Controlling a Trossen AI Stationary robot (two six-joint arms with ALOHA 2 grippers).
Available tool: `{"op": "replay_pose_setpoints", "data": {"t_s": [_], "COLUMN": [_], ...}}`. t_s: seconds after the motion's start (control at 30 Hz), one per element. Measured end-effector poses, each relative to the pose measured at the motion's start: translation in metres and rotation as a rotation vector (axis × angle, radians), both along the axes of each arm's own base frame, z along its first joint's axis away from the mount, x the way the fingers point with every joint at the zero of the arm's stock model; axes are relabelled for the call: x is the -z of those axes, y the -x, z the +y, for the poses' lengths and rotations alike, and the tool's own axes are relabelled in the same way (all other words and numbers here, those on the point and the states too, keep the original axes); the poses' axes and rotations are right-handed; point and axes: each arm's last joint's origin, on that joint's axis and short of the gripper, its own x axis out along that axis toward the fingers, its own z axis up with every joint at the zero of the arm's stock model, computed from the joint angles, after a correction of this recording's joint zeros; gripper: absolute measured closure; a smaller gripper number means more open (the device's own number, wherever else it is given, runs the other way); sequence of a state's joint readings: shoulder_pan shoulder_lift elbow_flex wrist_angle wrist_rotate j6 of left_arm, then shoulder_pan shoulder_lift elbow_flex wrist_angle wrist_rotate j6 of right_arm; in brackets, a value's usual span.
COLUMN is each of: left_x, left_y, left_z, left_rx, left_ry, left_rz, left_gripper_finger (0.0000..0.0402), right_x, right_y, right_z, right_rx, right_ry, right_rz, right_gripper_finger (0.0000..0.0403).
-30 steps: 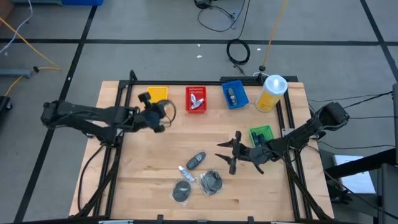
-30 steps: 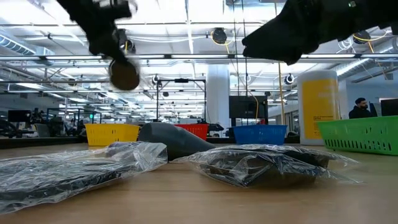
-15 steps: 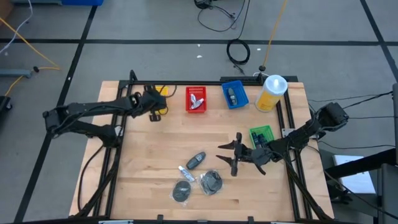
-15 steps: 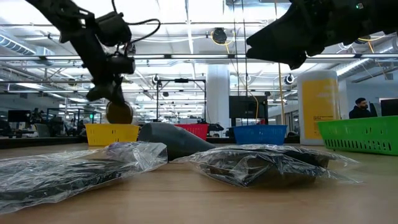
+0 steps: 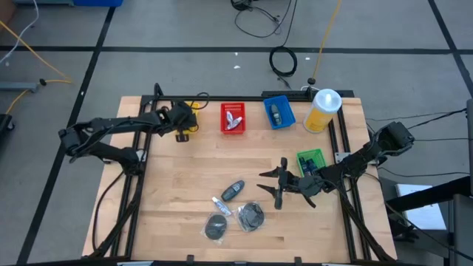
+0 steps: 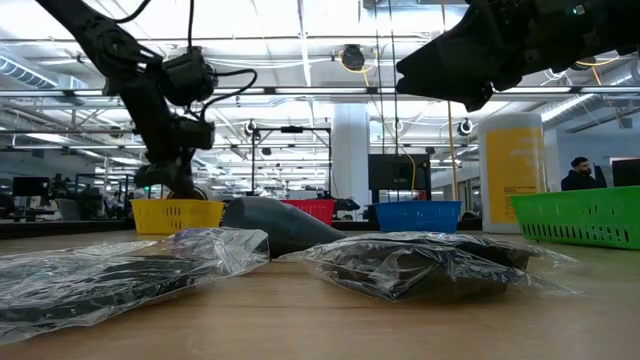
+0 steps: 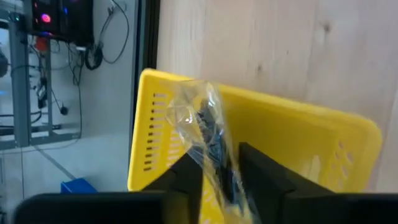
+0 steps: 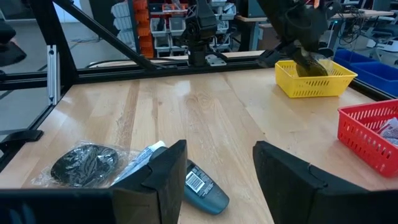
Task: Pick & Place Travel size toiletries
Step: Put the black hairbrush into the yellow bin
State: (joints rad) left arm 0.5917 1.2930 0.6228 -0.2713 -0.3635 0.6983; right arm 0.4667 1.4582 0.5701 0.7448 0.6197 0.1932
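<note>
At the tabletop's far left corner, a light, crinkly bagged packet [image 7: 208, 140] is loosely bracketed over the yellow basket [image 5: 191, 109] by the parted left gripper [image 5: 180, 123]; slippery film is best pinched mid-body.

No readable wording anywhere. Only a barcode on the white label of the dark bottle [image 8: 202, 187], digits too small to make out, and pale print on the yellow bottle [image 6: 513, 158], illegible.

Bare tabletop [image 5: 192, 177] between both arms
</note>
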Motion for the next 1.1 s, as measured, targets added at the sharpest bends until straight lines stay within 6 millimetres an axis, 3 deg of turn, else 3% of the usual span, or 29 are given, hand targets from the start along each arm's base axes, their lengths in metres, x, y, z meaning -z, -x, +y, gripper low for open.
{"op": "replay_pose_setpoints", "data": {"t_s": [0.13, 0.33, 0.5, 0.7, 0.97, 1.1], "left_x": [-0.004, -0.035, -0.059, -0.059, -0.032, -0.015], "left_y": [0.002, 0.004, 0.005, 0.005, -0.01, -0.009], "left_z": [0.001, 0.002, 0.0, 0.005, 0.026, 0.039], "left_rx": [-0.008, -0.111, -0.21, -0.242, -0.291, -0.395], "left_ry": [-0.007, -0.002, 0.125, 0.309, 0.478, 0.391], "left_rz": [0.005, -0.001, -0.045, -0.175, -0.254, -0.156], "left_gripper_finger": [0.0216, 0.0102, 0.0072, 0.012, 0.0265, 0.0336], "right_x": [0.0, 0.0, 0.0, 0.0, 0.0, 0.0], "right_y": [0.0, 0.0, 0.0, -0.001, -0.001, -0.001], "right_z": [0.0, 0.0, 0.0, -0.002, -0.002, -0.002], "right_rx": [0.001, 0.001, 0.002, 0.01, 0.009, 0.009], "right_ry": [-0.003, -0.004, -0.001, -0.004, -0.007, -0.008], "right_rz": [0.0, 0.0, 0.0, 0.0, -0.001, -0.001], "right_gripper_finger": [0.0227, 0.0227, 0.0227, 0.0227, 0.0227, 0.0227]}}
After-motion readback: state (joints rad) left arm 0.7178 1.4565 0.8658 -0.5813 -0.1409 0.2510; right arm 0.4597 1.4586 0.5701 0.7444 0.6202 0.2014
